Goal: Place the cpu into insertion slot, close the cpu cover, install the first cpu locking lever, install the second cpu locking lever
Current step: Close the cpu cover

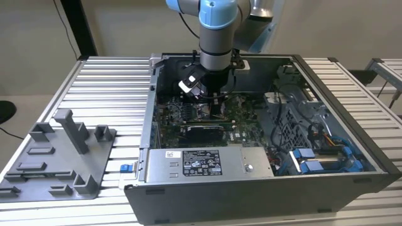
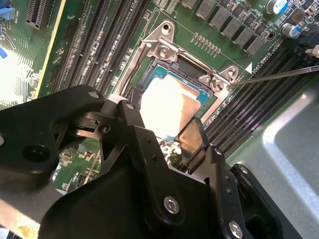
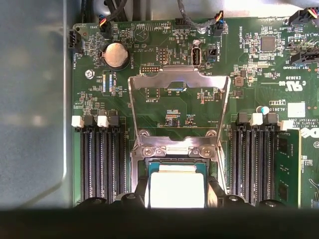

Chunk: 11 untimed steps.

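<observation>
I am hanging down into the open computer case (image 1: 251, 197) that is sitting on the ribbed table (image 1: 107, 84); the case is holding the green motherboard (image 1: 182, 117), a grey power-supply box (image 1: 207, 162) along its near wall, and blue drive brackets (image 1: 314, 160) toward the exterior view's right.

On the table, at the exterior view's left, a grey tray (image 1: 37, 169) is carrying several upright grey fixtures.

My gripper (image 3: 177, 191) is clamping the cpu (image 3: 177, 189); my black fingers (image 3: 141, 188) are pressing on two opposite edges of it, the silvery top facing up and glaring.

The cpu is lying within the insertion slot (image 2: 189, 64), its green edge lining up inside the slot's frame; I cannot tell whether it is fully seated or just above the pins.

The cpu cover (image 3: 149, 78) is standing open, swung back on its hinge away from the slot, the board showing through its window.

One locking lever (image 2: 279, 74) is angling away from the slot's corner, unlatched.

Black memory slots (image 3: 102, 164) are flanking the slot on both sides.
</observation>
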Motion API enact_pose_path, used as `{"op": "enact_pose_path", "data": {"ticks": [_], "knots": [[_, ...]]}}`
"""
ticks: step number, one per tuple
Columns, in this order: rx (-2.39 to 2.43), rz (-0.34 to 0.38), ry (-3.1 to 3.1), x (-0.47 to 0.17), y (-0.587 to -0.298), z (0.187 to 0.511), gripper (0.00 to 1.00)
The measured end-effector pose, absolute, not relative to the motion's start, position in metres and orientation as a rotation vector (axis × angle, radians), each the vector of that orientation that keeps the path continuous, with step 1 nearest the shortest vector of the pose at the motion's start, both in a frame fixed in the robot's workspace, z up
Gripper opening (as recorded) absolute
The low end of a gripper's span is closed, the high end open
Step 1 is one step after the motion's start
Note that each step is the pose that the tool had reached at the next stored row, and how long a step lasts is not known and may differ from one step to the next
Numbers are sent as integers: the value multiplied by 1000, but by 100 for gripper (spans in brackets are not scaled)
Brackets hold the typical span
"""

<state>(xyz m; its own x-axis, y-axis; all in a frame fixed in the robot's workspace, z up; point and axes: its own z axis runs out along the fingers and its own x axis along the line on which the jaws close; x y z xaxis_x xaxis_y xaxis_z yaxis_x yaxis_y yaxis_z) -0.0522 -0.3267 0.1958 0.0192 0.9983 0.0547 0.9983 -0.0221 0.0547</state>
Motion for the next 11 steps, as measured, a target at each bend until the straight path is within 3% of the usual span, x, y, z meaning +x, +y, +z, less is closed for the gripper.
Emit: {"op": "enact_pose_path", "data": {"ticks": [11], "knots": [[2242,122,2196,-52,-327,195,0]]}}
